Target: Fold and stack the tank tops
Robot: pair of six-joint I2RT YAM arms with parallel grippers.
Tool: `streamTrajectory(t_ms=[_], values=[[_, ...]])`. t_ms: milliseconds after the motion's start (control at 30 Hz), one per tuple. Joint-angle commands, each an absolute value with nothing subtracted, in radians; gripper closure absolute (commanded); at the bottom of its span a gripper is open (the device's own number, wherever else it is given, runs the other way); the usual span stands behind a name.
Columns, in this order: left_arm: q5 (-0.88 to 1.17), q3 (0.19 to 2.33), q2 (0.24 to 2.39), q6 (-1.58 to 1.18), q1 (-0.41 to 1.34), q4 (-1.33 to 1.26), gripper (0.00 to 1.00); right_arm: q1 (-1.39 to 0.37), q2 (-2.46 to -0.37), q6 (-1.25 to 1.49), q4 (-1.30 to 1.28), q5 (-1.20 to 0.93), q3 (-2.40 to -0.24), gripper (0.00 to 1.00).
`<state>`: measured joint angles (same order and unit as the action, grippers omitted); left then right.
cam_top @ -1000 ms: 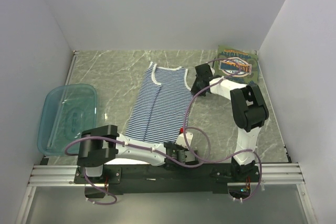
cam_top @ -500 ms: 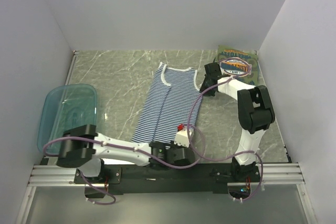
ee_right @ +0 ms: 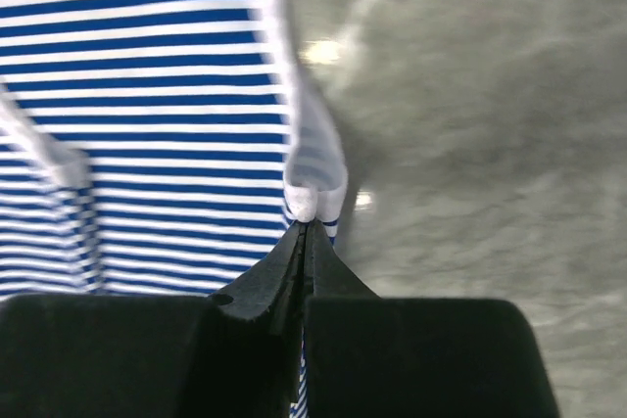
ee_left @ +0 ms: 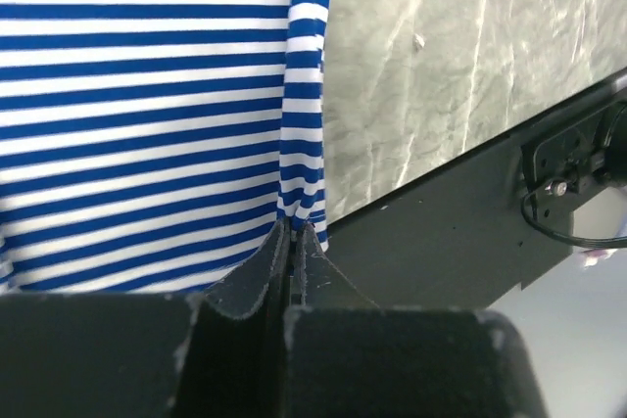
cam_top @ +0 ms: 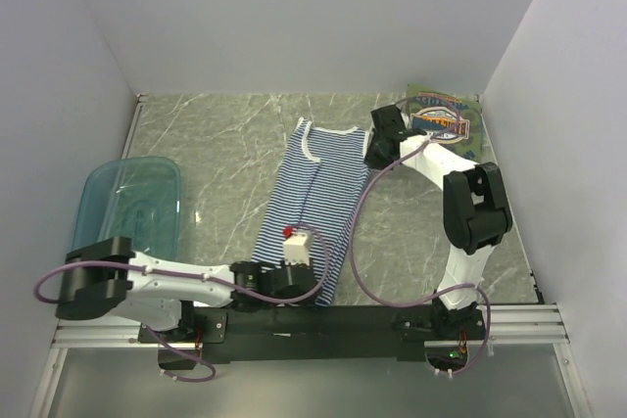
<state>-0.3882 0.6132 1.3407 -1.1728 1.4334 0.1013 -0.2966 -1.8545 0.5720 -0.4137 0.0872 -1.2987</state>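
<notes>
**Striped top pinched at both ends of one side**

The striped tank top (cam_top: 312, 193) lies lengthwise in the middle of the counter (cam_top: 216, 139), neck toward 12 o'clock and hem toward 6. Both hands are clamped on its 3 o'clock edge. The right hand (ee_right: 302, 227) grips the bottom of the white-trimmed armhole, and the left hand (ee_left: 292, 232) grips the hem corner, likely to carry that edge over in a lengthwise fold. The wrist views show each pinch. Only the top view shows the olive tank top (cam_top: 446, 119) folded at 1 o'clock and the tub (cam_top: 127, 212) at 9.
</notes>
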Motion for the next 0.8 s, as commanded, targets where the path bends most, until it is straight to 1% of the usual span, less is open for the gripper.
streamTrajectory(t_ms=[0,200,400,567,767], values=[[-0.409,0.545,1.234,-1.278,1.424,0.048,0.96,-0.342,-1.879,0.594,-0.422,0.120,-1.412,1.00],[-0.446,0.463,1.119,-1.367,1.416,0.113,0.98,-0.428,-1.996,0.618,-0.474,0.155,-1.572,1.00],[-0.477,0.433,1.046,-1.471,1.414,0.265,0.99,-0.489,-2.109,0.627,-0.525,0.172,-1.732,1.00],[-0.480,0.402,1.006,-1.548,1.413,0.356,0.99,-0.521,-2.183,0.630,-0.551,0.176,-1.830,1.00],[-0.477,0.385,0.971,-1.577,1.411,0.396,0.99,-0.537,-2.218,0.634,-0.552,0.175,-1.871,1.00]])
